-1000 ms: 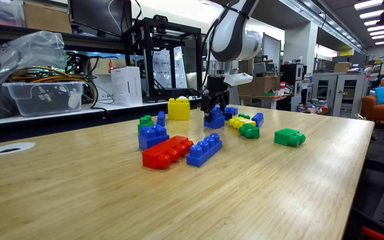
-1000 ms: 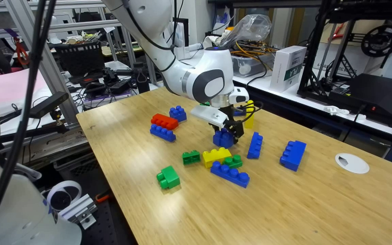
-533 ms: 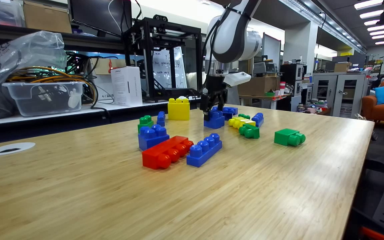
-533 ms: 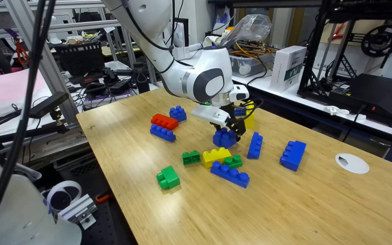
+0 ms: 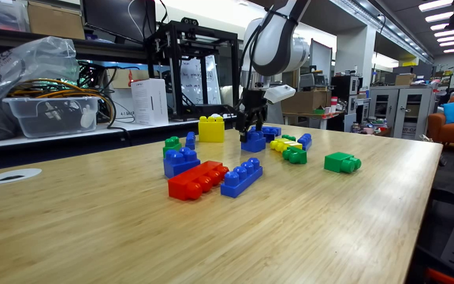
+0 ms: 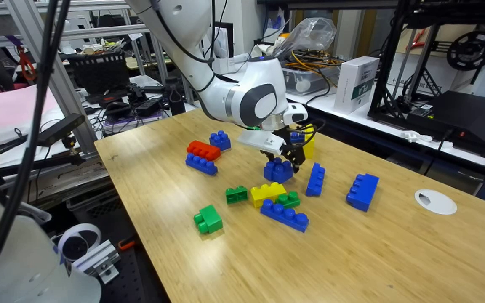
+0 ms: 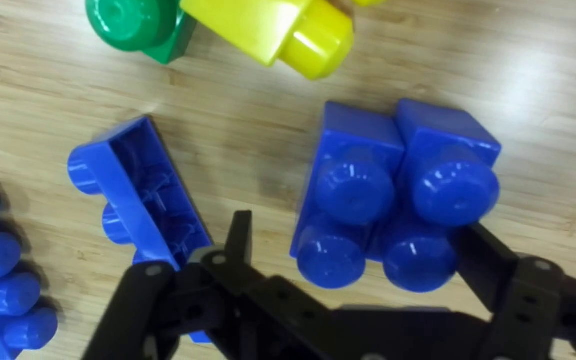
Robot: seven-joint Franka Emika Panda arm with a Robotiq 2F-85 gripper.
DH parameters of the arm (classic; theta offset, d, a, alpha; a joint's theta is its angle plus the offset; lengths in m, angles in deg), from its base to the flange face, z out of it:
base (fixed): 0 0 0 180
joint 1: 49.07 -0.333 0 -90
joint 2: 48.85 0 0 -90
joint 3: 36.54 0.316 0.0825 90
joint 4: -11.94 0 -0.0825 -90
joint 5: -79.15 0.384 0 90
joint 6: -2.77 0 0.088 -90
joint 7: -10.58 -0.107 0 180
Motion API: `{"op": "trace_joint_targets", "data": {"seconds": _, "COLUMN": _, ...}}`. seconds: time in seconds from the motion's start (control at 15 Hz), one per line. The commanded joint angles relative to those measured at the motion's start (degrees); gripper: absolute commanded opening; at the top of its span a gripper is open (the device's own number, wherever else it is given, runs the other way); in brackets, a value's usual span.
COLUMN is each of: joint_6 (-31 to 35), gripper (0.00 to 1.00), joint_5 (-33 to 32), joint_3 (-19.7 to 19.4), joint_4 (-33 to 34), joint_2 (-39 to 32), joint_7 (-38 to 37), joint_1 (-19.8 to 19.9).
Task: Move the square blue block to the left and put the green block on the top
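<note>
Currently, the square blue block (image 7: 383, 197) sits between the pincer's (image 7: 357, 231) parted fingers.

The square blue block (image 6: 278, 171) sits upright on the table (image 6: 352, 252), four round studs facing up. The dark-green block (image 6: 236, 195) lies on its side, near the blue one but apart, two studs pointing sideways, hollow underside showing in an exterior view.

The block (image 6: 278, 171) lies on the table (image 6: 352, 261) among bricks (image 6: 363, 192).
</note>
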Motion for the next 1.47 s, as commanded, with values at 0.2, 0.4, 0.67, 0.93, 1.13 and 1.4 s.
{"op": "trace_joint_targets", "data": {"seconds": 0.2, "joint_6": 1.74, "gripper": 1.00, "joint_5": -1.57, "joint_3": -1.49, "joint_4": 0.49, "joint_2": -0.74, "joint_7": -1.38, "joint_1": -1.30}}
{"op": "trace_joint_targets", "data": {"seconds": 0.4, "joint_6": 1.25, "gripper": 1.00, "joint_5": -1.28, "joint_3": -1.49, "joint_4": 0.62, "joint_2": -0.97, "joint_7": -1.31, "joint_1": -1.17}}
{"op": "trace_joint_targets", "data": {"seconds": 0.67, "joint_6": 0.58, "gripper": 1.00, "joint_5": -0.51, "joint_3": -1.21, "joint_4": 0.66, "joint_2": -1.31, "joint_7": -1.21, "joint_1": -0.82}}
{"op": "trace_joint_targets", "data": {"seconds": 0.93, "joint_6": -0.45, "gripper": 0.59, "joint_5": 0.41, "joint_3": -0.75, "joint_4": 0.62, "joint_2": -1.29, "joint_7": -1.69, "joint_1": -0.61}}
{"op": "trace_joint_targets", "data": {"seconds": 1.13, "joint_6": -2.00, "gripper": 0.44, "joint_5": 0.88, "joint_3": -0.66, "joint_4": 0.06, "joint_2": -0.36, "joint_7": -3.22, "joint_1": -0.97}}
{"op": "trace_joint_targets", "data": {"seconds": 1.4, "joint_6": -4.23, "gripper": 0.44, "joint_5": 0.58, "joint_3": -0.93, "joint_4": -1.19, "joint_2": 1.17, "joint_7": -6.34, "joint_1": -2.23}}
